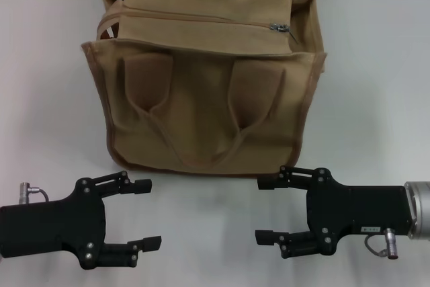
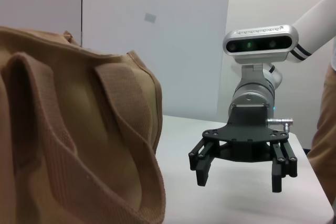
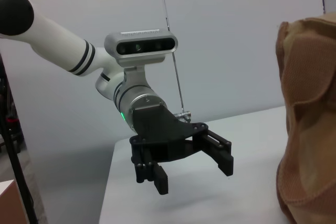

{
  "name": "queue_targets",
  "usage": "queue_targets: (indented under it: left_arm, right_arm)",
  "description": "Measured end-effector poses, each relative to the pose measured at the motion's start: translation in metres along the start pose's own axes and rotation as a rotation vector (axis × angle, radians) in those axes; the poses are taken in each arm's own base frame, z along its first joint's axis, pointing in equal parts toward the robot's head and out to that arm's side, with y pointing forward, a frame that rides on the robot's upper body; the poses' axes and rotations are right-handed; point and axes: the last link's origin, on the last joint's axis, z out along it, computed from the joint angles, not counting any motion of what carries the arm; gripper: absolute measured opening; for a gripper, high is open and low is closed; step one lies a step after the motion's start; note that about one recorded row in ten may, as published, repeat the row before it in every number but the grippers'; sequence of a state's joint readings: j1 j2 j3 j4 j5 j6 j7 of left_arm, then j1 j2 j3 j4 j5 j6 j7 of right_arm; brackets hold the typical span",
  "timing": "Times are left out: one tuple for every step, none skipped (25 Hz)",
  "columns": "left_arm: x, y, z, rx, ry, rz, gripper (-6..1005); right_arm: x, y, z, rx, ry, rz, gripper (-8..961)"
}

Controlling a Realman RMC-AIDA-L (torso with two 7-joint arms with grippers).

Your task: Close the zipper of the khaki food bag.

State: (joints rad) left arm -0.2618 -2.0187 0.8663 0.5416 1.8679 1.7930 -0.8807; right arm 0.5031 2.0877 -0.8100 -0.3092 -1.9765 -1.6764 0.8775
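1. The khaki food bag (image 1: 201, 85) stands near the far edge of the surface (image 1: 376, 85), roughly centred between the left and right edges. Its handle side faces the robot.
2. The zipper (image 1: 201, 18) runs left-right along the top panel, parallel to the far edge. Pull tab (image 1: 279, 27) sits near the right end of the line.
3. The seam left of the tab looks shut from the head view, so the task may be mostly done. A gap near the left end cannot be ruled out; the top panel sags there.
4. Left gripper (image 1: 149, 212) hovers near the near-left corner, fingers spread, holding nothing. It points toward the right edge.
5. Right gripper (image 1: 267, 210) hovers near the near edge, right of centre, fingers spread, holding nothing. It points toward the left edge.
6. Key relation: the tab lies beyond and above both grippers, across the bag's front face. The right gripper is nearer; the tab is almost straight past it toward the far edge.
7. In the way: the front wall and the looped handle hanging down in front of it. The approach should go over the top edge, not through the front.
8. Risk: the bag is soft and may slide or collapse under pull. The left gripper could brace the left end.
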Motion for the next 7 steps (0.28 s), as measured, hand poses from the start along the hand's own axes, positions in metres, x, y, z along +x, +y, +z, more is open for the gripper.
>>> queue_targets:
  left_arm:
    - [-0.0003,0.0003,-0.0001,0.0,-0.001,-0.001,837]
    - [-0.0003,0.0003,-0.0001,0.0,-0.001,-0.001,837]
    - [-0.0004,0.0005,-0.0001,0.0,-0.001,-0.001,837]
    - [-0.0005,0.0005,0.0001,0.0,-0.001,-0.002,837]
    - [-0.0007,0.0005,0.0003,0.001,-0.002,-0.002,837]
    - [-0.0009,0.0004,0.0005,0.001,-0.003,-0.002,837]
    - [-0.0012,0.0002,0.0006,0.002,-0.005,-0.002,837]
  right_arm:
    - [-0.0001,-0.0001,0.0,0.0,0.0,0.0,826]
    - [-0.0001,-0.0001,0.0,0.001,-0.001,0.0,826]
    - [-0.0001,-0.0002,0.0001,0.001,-0.001,0.0,826]
    - [-0.0002,-0.0001,0.0003,0.001,-0.002,0.0,826]
    - [-0.0001,-0.0001,0.0005,0.002,-0.002,0.0,826]
    - [-0.0001,-0.0002,0.0006,0.002,-0.001,0.0,826]
    - [0.0002,-0.0005,0.0006,0.004,0.0,0.0,826]
